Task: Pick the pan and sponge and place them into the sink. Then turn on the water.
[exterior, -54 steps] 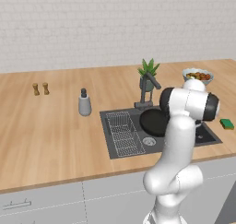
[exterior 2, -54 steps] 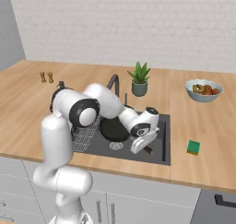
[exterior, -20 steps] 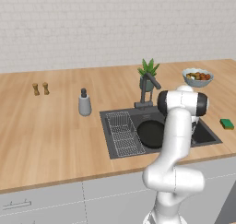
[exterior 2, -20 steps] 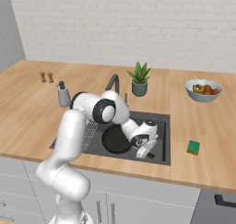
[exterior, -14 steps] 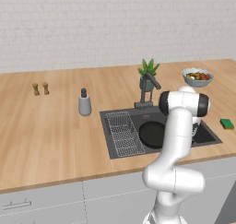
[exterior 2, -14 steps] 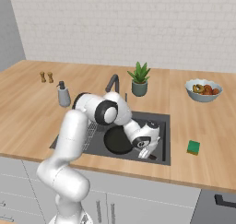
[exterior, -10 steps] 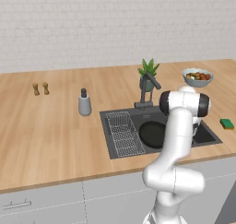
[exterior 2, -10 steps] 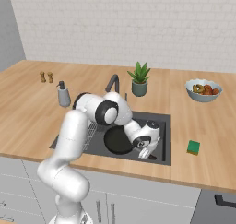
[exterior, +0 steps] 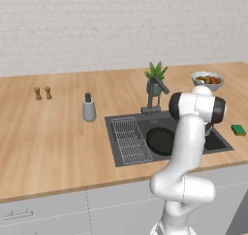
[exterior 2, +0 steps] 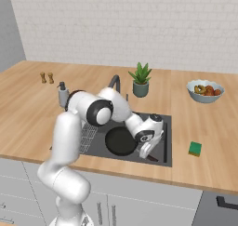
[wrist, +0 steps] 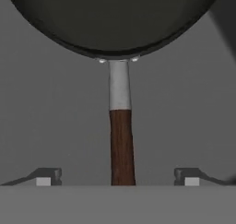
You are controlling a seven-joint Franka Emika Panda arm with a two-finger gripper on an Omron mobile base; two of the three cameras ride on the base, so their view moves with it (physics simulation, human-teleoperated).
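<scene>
The black pan (exterior 2: 120, 141) lies flat in the dark grey sink (exterior 2: 163, 125), its brown wooden handle (wrist: 122, 147) pointing toward the hand. My gripper (exterior 2: 147, 151) hangs low in the basin over that handle, open. In the hand view the two fingertips (wrist: 46, 177) stand wide apart, with the handle between them and untouched. From the left base view the pan (exterior: 159, 139) lies partly behind my arm. The green sponge (exterior 2: 195, 149) rests on the counter right of the sink (exterior: 218, 141). No water stream is in view at the grey faucet (exterior: 156, 91).
A wire rack (exterior: 128, 139) fills the sink's left section. A potted plant (exterior 2: 140, 81) stands behind the faucet (exterior 2: 115, 83). A grey fruit bowl (exterior 2: 205, 91) sits at the back right, a soap bottle (exterior: 88, 108) and two small shakers (exterior: 42, 93) to the left.
The hand went down from above the sink into the basin with the pan, which now lies on the sink floor. Over the last half second the arm has risen a little.
</scene>
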